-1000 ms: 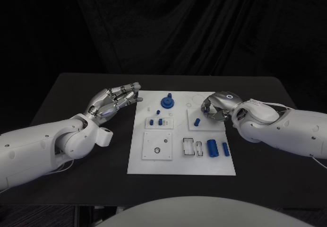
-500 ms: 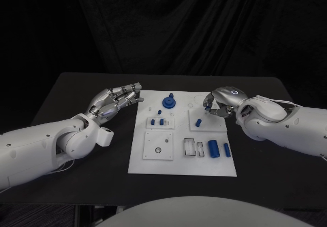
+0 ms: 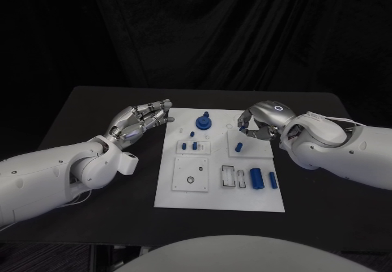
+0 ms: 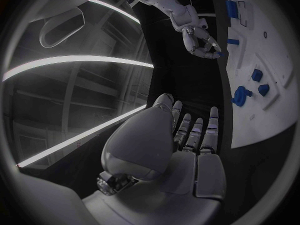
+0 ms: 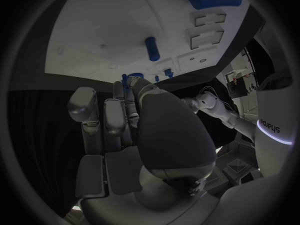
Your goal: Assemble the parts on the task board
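Task board (image 3: 219,195): white plate, middle of the black surface (image 3: 81,113), between both hands. Blue parts on it, counted in head view: one knobbed part (image 3: 203,122) at far edge, three small pegs near it (one (image 3: 192,134), pair (image 3: 190,146)), one short peg (image 3: 238,147) right of centre, two cylinders (image 3: 255,178) near the right edge; seven total. Right hand (image 3: 260,126) over the board's far right corner, fingers curled in; a small blue bit shows at its fingertips in the right wrist view, held or not, cannot tell. Left hand (image 3: 140,120) just beside the board's left edge, fingers apart, holding nothing. Risk: curled fingers so near could clip the short peg and roll it; a loose pinch could drop whatever it carries.
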You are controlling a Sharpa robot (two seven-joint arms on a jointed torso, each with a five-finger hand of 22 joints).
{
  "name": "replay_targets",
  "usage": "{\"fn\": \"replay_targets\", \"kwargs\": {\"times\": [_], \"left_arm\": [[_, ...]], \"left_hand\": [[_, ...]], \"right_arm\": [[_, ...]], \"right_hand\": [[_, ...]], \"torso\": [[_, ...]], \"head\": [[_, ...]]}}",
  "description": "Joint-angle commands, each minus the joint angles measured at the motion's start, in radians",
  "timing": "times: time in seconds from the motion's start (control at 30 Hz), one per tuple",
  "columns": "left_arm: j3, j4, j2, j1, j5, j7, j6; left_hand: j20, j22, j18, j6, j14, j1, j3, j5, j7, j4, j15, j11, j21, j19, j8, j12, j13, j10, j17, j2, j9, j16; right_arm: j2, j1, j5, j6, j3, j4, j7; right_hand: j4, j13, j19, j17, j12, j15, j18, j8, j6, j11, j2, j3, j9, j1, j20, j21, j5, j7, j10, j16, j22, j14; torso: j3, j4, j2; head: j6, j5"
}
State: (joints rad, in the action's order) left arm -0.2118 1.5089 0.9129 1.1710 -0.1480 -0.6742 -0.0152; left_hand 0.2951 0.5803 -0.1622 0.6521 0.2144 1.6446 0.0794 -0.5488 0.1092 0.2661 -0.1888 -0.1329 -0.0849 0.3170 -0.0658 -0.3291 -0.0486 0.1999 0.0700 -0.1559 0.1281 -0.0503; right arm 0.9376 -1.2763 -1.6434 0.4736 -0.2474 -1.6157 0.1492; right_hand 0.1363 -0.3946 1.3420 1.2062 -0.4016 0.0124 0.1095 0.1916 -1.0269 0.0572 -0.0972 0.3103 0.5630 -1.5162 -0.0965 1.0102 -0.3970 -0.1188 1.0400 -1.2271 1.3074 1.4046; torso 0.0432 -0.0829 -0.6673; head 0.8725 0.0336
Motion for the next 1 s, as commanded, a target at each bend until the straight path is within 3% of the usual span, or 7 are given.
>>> {"fn": "replay_targets", "kwargs": {"times": [0.03,0.2,0.37,0.53,0.9,1.0], "left_arm": [[0.001,0.0,-0.003,-0.002,0.006,-0.009,0.005],[0.001,-0.001,-0.005,-0.003,0.006,-0.015,0.001],[0.001,-0.001,-0.005,-0.006,0.006,-0.022,-0.008],[0.001,-0.002,-0.006,-0.009,0.006,-0.024,-0.009],[0.001,-0.006,-0.01,-0.025,0.006,-0.022,0.003],[0.001,-0.008,-0.011,-0.028,0.006,-0.021,0.006]], "left_hand": [[-0.005,-0.004,0.001,-0.002,-0.01,0.006,-0.001,0.001,0.012,0.0,0.011,-0.012,0.0,0.001,-0.006,-0.003,-0.001,-0.002,-0.004,-0.002,-0.002,0.0],[-0.015,-0.018,-0.008,-0.005,-0.043,-0.006,0.003,0.021,0.016,0.017,0.032,-0.017,0.014,-0.02,-0.006,-0.005,-0.001,-0.006,-0.015,-0.004,-0.004,0.008],[-0.046,-0.078,-0.017,-0.014,-0.1,-0.01,0.004,0.026,0.017,0.02,0.052,-0.01,0.026,-0.082,-0.005,0.003,0.001,-0.019,-0.032,-0.006,-0.007,0.021],[-0.061,-0.128,-0.014,-0.019,-0.127,-0.01,0.005,0.025,0.017,0.02,0.061,-0.004,0.031,-0.124,-0.004,0.008,0.002,-0.027,-0.042,-0.007,-0.009,0.026],[-0.057,-0.132,-0.012,-0.021,-0.128,-0.008,0.003,0.026,0.018,0.019,0.058,-0.005,0.031,-0.128,-0.004,0.011,0.003,-0.03,-0.042,-0.009,-0.009,0.026],[-0.055,-0.131,-0.012,-0.021,-0.129,-0.008,0.002,0.028,0.018,0.019,0.057,-0.006,0.03,-0.129,-0.004,0.011,0.003,-0.031,-0.043,-0.01,-0.009,0.026]], "right_arm": [[0.001,-0.001,-0.007,-0.027,0.0,-0.049,0.017],[-0.011,0.008,-0.024,-0.046,0.0,-0.113,0.019],[-0.043,0.026,-0.075,-0.063,0.0,-0.149,0.022],[-0.086,0.046,-0.123,-0.077,0.0,-0.147,0.025],[-0.161,0.085,-0.16,-0.118,0.0,-0.116,0.041],[-0.174,0.093,-0.17,-0.123,0.0,-0.111,0.042]], "right_hand": [[-0.005,0.002,-0.006,0.003,0.007,0.001,-0.003,-0.005,-0.003,-0.001,-0.001,-0.002,-0.002,-0.011,0.004,-0.004,0.007,-0.001,0.007,0.0,0.122,-0.003],[-0.008,0.005,-0.002,0.011,0.012,0.001,-0.004,-0.01,0.001,0.0,-0.004,-0.001,-0.005,-0.016,0.004,0.004,0.01,-0.003,0.007,-0.009,0.124,0.003],[-0.008,0.008,0.013,0.032,0.016,0.001,-0.01,-0.016,0.001,0.001,-0.007,-0.004,-0.009,-0.014,0.004,0.033,0.017,-0.003,0.01,-0.032,0.132,0.018],[-0.007,0.012,0.028,0.051,0.022,0.002,-0.014,-0.023,0.0,0.001,-0.009,-0.005,-0.014,-0.013,0.004,0.062,0.02,-0.003,0.013,-0.054,0.139,0.032],[-0.008,0.016,0.037,0.059,0.029,0.002,-0.016,-0.034,0.002,0.001,-0.012,-0.005,-0.022,-0.014,0.005,0.075,0.026,-0.003,0.015,-0.065,0.141,0.041],[-0.008,0.017,0.038,0.059,0.029,0.002,-0.016,-0.034,0.002,0.001,-0.013,-0.006,-0.022,-0.014,0.005,0.076,0.026,-0.004,0.015,-0.065,0.142,0.041]], "torso": [[-0.0013,0.0038,0.001],[-0.0015,0.0019,0.003],[-0.0029,0.0021,0.002],[-0.0025,0.0029,0.001],[-0.0011,0.0037,0.002],[-0.0015,-0.0015,0.001]], "head": [[0.0,-0.016],[0.0,-0.022],[0.0,-0.029],[0.0,-0.033],[0.0,-0.046],[0.0,-0.043]]}}
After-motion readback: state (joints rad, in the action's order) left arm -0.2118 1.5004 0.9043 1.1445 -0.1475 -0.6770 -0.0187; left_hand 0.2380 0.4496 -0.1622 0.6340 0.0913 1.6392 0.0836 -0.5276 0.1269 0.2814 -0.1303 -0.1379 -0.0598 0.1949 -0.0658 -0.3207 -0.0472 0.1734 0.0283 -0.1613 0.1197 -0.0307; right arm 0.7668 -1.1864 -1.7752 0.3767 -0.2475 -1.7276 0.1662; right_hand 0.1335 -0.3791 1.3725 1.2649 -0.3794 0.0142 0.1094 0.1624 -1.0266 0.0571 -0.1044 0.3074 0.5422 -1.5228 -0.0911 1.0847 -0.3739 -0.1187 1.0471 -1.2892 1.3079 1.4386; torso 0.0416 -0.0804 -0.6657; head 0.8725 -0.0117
